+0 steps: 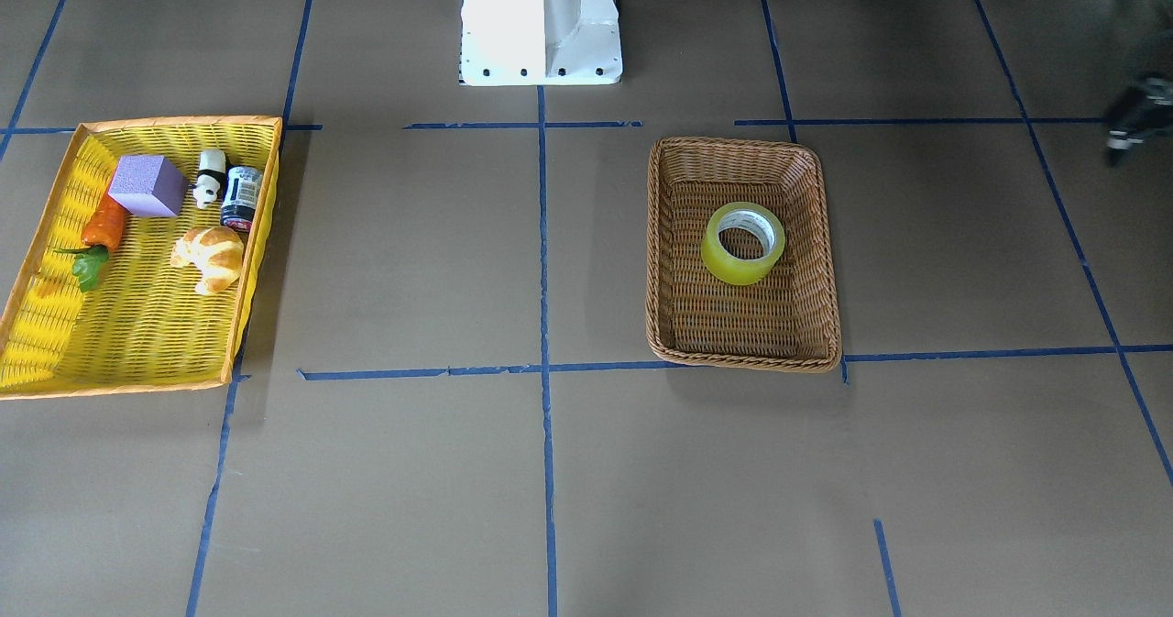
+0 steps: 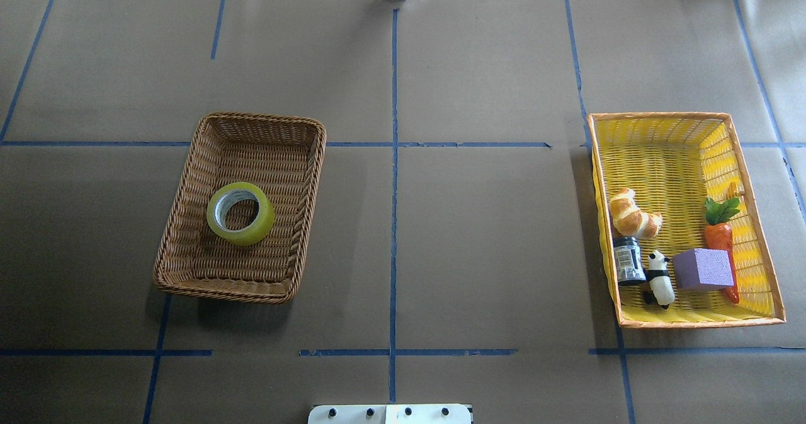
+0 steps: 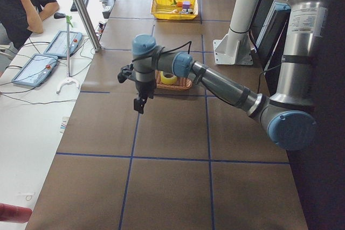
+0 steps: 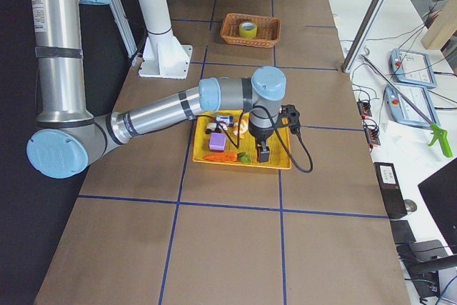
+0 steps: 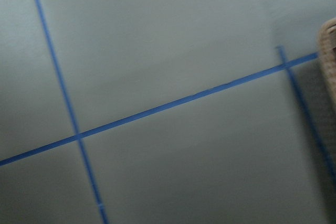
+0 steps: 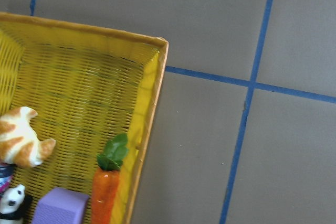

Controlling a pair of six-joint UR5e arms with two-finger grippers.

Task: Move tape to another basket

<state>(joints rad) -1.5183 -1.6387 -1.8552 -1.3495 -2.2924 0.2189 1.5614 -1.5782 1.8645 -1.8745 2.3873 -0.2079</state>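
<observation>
1. The tape lies flat, core up, near the middle of the brown wicker basket, touching nothing but its floor.
2. Judged from that, the move looks done, since the roll already sits in the wicker basket and nothing is carried. What is left would be to draw the arms clear; I cannot rule out that this is a resting pose instead.
3. The left gripper hangs over bare table just beside the wicker basket; the right gripper hangs at the outer edge of the yellow tray. Both show clearly only in the side views, so I cannot tell whether the fingers are apart or together.
4. The overhead view shows both baskets but no arm. The side views give the arms.
5. The right wrist view shows the tray's corner with the carrot and croissant. The left wrist view is blurred — only blue lines and perhaps a sliver of wicker rim.
</observation>
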